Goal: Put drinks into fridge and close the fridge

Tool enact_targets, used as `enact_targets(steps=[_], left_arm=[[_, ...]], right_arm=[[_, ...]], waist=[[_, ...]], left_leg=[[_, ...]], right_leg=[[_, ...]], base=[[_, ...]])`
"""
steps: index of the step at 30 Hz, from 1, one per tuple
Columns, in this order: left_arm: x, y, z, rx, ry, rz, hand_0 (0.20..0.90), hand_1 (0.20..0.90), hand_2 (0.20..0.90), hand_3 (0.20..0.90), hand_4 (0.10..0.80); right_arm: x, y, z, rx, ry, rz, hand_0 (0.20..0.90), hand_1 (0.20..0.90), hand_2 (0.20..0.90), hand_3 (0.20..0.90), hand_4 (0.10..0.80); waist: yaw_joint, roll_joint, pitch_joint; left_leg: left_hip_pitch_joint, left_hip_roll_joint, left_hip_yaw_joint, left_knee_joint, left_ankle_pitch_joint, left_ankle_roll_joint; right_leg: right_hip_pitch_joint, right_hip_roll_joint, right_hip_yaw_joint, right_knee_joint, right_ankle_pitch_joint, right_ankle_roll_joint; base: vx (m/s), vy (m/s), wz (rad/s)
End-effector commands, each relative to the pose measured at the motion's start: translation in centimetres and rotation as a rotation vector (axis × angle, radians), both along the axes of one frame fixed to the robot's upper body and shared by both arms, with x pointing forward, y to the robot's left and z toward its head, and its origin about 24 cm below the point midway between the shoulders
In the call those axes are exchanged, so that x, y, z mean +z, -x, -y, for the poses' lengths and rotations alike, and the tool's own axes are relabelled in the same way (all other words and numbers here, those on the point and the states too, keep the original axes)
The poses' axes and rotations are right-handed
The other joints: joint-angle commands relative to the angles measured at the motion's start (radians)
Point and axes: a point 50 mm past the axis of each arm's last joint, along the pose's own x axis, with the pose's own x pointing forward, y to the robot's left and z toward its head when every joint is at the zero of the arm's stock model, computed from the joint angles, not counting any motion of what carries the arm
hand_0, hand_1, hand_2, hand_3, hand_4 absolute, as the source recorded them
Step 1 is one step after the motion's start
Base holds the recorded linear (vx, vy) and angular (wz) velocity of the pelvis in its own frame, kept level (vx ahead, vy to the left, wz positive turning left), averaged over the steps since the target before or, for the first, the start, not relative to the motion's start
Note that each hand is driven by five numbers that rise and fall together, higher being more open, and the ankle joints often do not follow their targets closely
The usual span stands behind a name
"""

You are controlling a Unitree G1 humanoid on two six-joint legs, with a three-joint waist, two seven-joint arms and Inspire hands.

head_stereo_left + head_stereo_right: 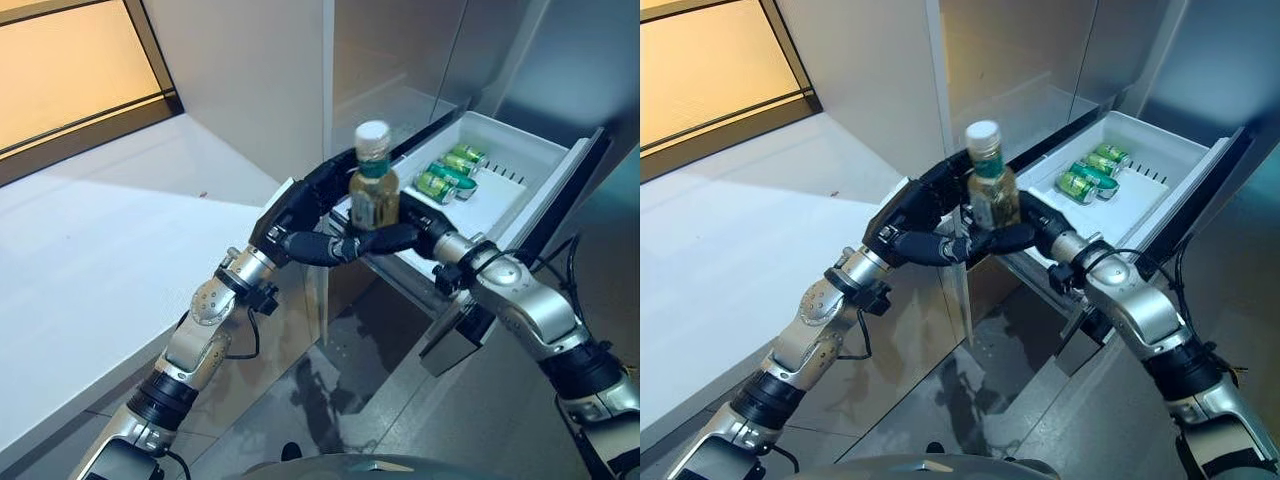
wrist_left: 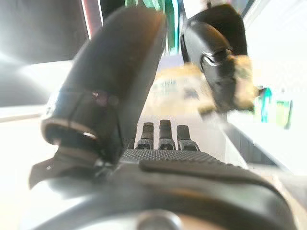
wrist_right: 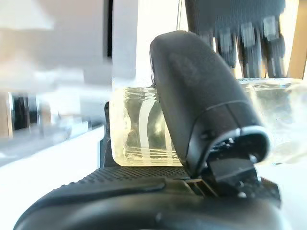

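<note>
A clear bottle (image 1: 375, 195) with a white cap and yellowish drink stands upright between my two hands, just over the near left corner of the open white fridge drawer (image 1: 535, 190). My left hand (image 1: 295, 215) reaches in from the left, with its fingers behind the bottle and its thumb curled under the front. My right hand (image 1: 425, 228) comes from the drawer side. In the right wrist view its thumb (image 3: 201, 96) is curled across the bottle (image 3: 139, 129), pressing it to the palm. Green cans (image 1: 450, 172) lie in the drawer's far part.
A white counter (image 1: 100, 250) runs along the left under a window (image 1: 70, 70). The grey fridge body (image 1: 400, 50) rises behind the drawer. The dark-edged drawer front (image 1: 575, 190) juts out at the right.
</note>
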Motion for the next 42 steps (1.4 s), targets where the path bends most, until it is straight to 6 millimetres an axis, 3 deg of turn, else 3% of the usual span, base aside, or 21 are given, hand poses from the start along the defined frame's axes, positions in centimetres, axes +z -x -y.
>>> enact_targets(steps=[1,4,7,15,21,24,29,36,39,41,42], left_arm=[[0.7,0.0,-2.3,0.093,0.058,0.068,0.900,0.900,0.900,0.900,0.800],[-2.9,0.9,-3.6,0.098,0.032,-0.106,0.900,0.900,0.900,0.900,0.800],[-5.7,1.7,-4.1,0.077,0.034,-0.258,0.900,0.900,0.900,0.900,0.800],[-13.0,6.1,-4.9,-0.020,-0.121,-0.619,0.900,0.900,0.900,0.900,0.800],[-15.1,8.1,-4.5,-0.182,-0.217,-0.682,0.900,0.900,0.900,0.900,0.800],[-14.8,8.0,-4.2,-0.237,-0.202,-0.638,0.900,0.900,0.900,0.900,0.800],[-12.3,6.5,-2.9,-0.272,-0.087,-0.497,0.900,0.900,0.900,0.900,0.800],[-6.3,3.5,-2.4,-0.239,0.075,-0.254,0.900,0.900,0.900,0.900,0.800],[-4.1,3.1,-1.3,-0.384,0.160,-0.214,0.900,0.900,0.900,0.900,0.800],[-3.7,3.1,-0.8,-0.452,0.191,-0.229,0.900,0.900,0.900,0.900,0.800],[-3.5,3.3,0.4,-0.563,0.230,-0.276,0.900,0.900,0.900,0.900,0.800]], right_arm=[[12.6,-0.8,3.6,-0.171,-0.096,0.535,0.300,0.300,0.300,0.200,0.100],[13.8,-1.0,7.8,-0.326,-0.046,0.536,0.300,0.300,0.300,0.200,0.100],[14.0,-1.2,10.3,-0.416,-0.027,0.510,0.300,0.300,0.300,0.200,0.100],[12.4,-1.6,16.9,-0.638,0.094,0.346,0.300,0.300,0.300,0.200,0.100],[11.2,-2.1,19.1,-0.750,0.140,0.236,0.300,0.300,0.300,0.200,0.100],[11.2,-2.5,19.2,-0.769,0.146,0.217,0.300,0.300,0.300,0.200,0.100],[9.9,-2.5,20.1,-0.788,0.162,0.161,0.300,0.300,0.300,0.200,0.100],[5.5,-2.0,20.4,-0.711,0.280,-0.044,0.300,0.300,0.300,0.200,0.100],[3.6,-1.6,20.5,-0.678,0.323,-0.131,0.300,0.300,0.300,0.200,0.100],[3.0,-1.5,20.6,-0.674,0.333,-0.154,0.300,0.300,0.300,0.200,0.100],[2.3,-1.4,20.5,-0.667,0.347,-0.188,0.300,0.300,0.300,0.200,0.100]], waist=[[0.035,-0.017,-0.086],[0.059,-0.022,-0.078],[0.072,-0.023,-0.070],[0.116,-0.011,-0.036],[0.137,0.007,0.001],[0.139,0.015,0.017],[0.146,0.024,0.047],[0.150,0.013,0.070],[0.148,0.007,0.074],[0.149,0.006,0.075],[0.148,0.006,0.077]], left_leg=[[0.008,-0.035,-0.026,0.074,-0.165,0.027],[0.001,-0.035,-0.036,0.082,-0.164,0.023],[-0.003,-0.035,-0.040,0.088,-0.163,0.020],[-0.033,-0.033,-0.050,0.108,-0.155,0.011],[-0.082,-0.027,-0.047,0.122,-0.142,0.007],[-0.099,-0.023,-0.045,0.121,-0.135,0.007],[-0.114,-0.021,-0.048,0.119,-0.129,0.010],[-0.116,-0.023,-0.058,0.128,-0.127,0.013],[-0.112,-0.022,-0.061,0.134,-0.127,0.015],[-0.109,-0.021,-0.063,0.133,-0.128,0.015],[-0.106,-0.019,-0.065,0.133,-0.128,0.015]], right_leg=[[-0.089,0.036,-0.024,0.091,-0.017,0.023],[-0.085,0.035,-0.042,0.089,-0.019,0.020],[-0.083,0.033,-0.054,0.091,-0.021,0.019],[-0.096,0.020,-0.089,0.102,-0.026,0.018],[-0.134,0.014,-0.099,0.115,-0.025,0.014],[-0.153,0.015,-0.095,0.119,-0.024,0.011],[-0.165,0.016,-0.098,0.123,-0.024,0.007],[-0.170,0.012,-0.111,0.144,-0.024,0.004],[-0.165,0.012,-0.110,0.149,-0.023,0.003],[-0.162,0.013,-0.109,0.149,-0.023,0.003],[-0.162,0.014,-0.107,0.153,-0.022,0.005]], base=[[0.011,-0.020,0.08],[0.016,-0.024,0.09],[0.016,-0.012,0.19],[0.014,-0.007,0.07],[-0.018,0.002,0.16],[-0.052,0.011,0.04],[-0.020,-0.004,0.06],[0.013,-0.038,0.07],[0.041,-0.047,0.13],[0.024,-0.037,0.06],[0.025,-0.046,0.09]])
